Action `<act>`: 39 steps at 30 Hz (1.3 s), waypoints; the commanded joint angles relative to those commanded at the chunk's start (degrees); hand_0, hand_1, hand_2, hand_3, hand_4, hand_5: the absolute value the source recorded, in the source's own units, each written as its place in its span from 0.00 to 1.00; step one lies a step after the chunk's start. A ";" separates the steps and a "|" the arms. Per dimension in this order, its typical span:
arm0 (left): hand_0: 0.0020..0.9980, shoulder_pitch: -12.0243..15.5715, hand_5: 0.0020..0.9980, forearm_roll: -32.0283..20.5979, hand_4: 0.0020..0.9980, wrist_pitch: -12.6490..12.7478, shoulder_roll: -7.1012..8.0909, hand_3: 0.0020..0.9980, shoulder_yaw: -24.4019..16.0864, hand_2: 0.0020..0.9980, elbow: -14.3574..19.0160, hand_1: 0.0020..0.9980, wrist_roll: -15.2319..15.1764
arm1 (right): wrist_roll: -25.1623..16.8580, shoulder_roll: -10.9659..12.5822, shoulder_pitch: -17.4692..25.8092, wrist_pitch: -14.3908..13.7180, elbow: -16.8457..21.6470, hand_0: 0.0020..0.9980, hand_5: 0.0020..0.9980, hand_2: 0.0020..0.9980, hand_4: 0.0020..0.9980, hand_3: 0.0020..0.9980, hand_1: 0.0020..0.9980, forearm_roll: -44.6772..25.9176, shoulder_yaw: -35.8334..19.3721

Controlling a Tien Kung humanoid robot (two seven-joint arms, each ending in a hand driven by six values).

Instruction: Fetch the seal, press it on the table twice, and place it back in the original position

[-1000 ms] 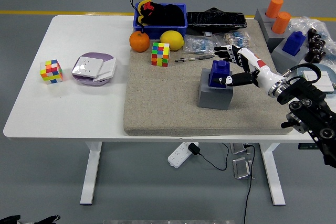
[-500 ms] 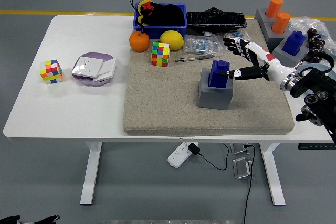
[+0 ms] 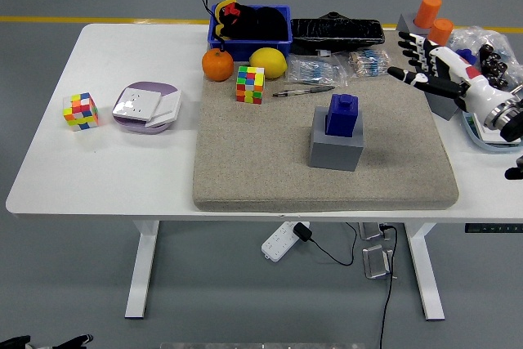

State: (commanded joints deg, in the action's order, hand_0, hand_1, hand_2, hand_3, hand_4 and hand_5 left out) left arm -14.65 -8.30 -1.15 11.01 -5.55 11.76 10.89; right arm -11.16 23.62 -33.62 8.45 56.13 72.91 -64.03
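The blue seal (image 3: 341,114) stands upright on its grey block (image 3: 336,146), in the middle of the beige mat (image 3: 245,169). My right hand (image 3: 421,63) hovers well to the right of it, over the mat's far right corner, with its fingers spread and holding nothing. Nothing touches the seal. Only the fingertips of my left hand are in sight, at the bottom left edge.
Grey blocks with orange cylinders (image 3: 434,20) stand at the back right, behind my hand. Along the mat's far edge lie a pen (image 3: 301,91), a colourful cube (image 3: 250,84), an orange (image 3: 216,64), a lemon (image 3: 267,62) and a blue bin (image 3: 249,26). Left of the mat sit a purple box (image 3: 145,107) and another cube (image 3: 80,111).
My right hand has let go of the seal and drawn back to the right and away, fingers spreading. The seal stays put on its grey block.
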 joint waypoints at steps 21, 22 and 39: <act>0.82 0.11 0.42 0.52 0.69 0.22 0.18 0.80 -0.32 0.77 0.01 0.79 0.22 | 4.49 6.03 9.76 -1.36 -0.25 1.00 0.69 1.00 1.00 1.00 1.00 9.60 -14.05; 0.82 0.08 0.42 0.59 0.69 0.28 0.18 0.80 -0.33 0.77 0.03 0.79 0.25 | 4.64 5.95 10.06 -1.32 -0.25 1.00 0.69 0.98 1.00 1.00 1.00 9.89 -14.57; 0.82 -0.35 0.42 -0.94 0.69 0.40 0.07 0.80 0.56 0.76 -0.07 0.79 -0.16 | 6.47 5.34 12.22 -0.75 0.63 1.00 0.67 0.95 1.00 0.98 0.97 10.39 -18.26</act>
State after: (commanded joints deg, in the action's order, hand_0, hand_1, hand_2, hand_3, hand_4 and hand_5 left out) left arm -15.00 -9.24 -0.76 11.08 -4.99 11.69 10.72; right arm -4.69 28.96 -21.41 7.70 56.76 83.30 -82.29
